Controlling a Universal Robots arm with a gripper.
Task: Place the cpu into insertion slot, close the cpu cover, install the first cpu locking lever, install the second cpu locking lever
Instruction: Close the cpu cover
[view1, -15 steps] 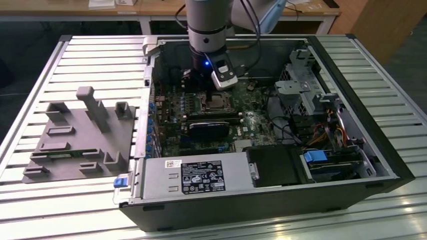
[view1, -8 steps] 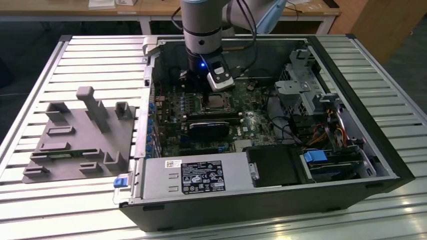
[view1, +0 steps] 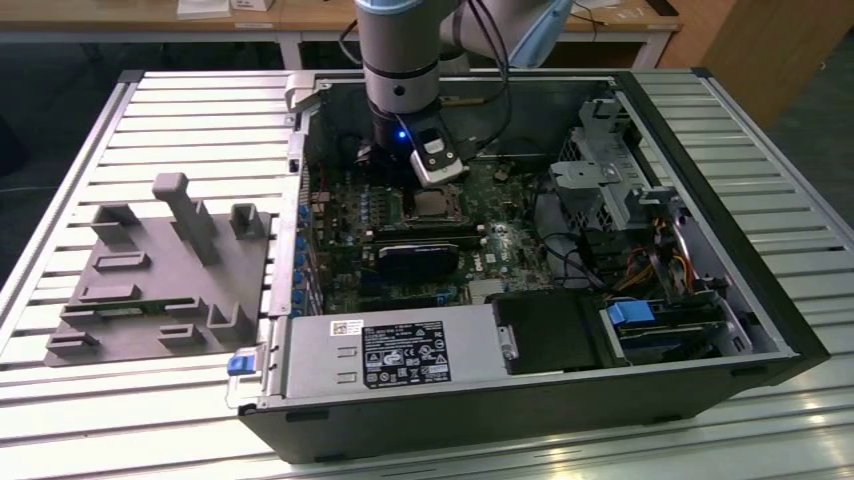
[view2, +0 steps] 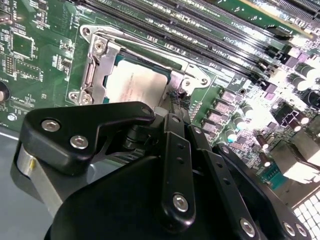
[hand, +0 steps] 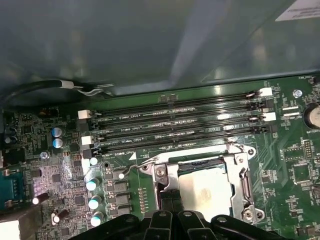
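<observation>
arm (view1: 400, 60): grey tube, pale blue joint cap (view1: 400, 6) | cables (view1: 505, 70): black | tool (hand: 170, 202): black links, silver screws (view2: 180, 201)

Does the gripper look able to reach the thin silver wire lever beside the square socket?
Probably yes: the gripper hangs right at the square silver metal cover, and nothing lies over the wire lever.

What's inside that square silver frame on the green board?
The cpu, its silver top showing through the window of the cpu cover. The insertion slot beneath is hidden by it, and the gripper covers one edge.
</observation>
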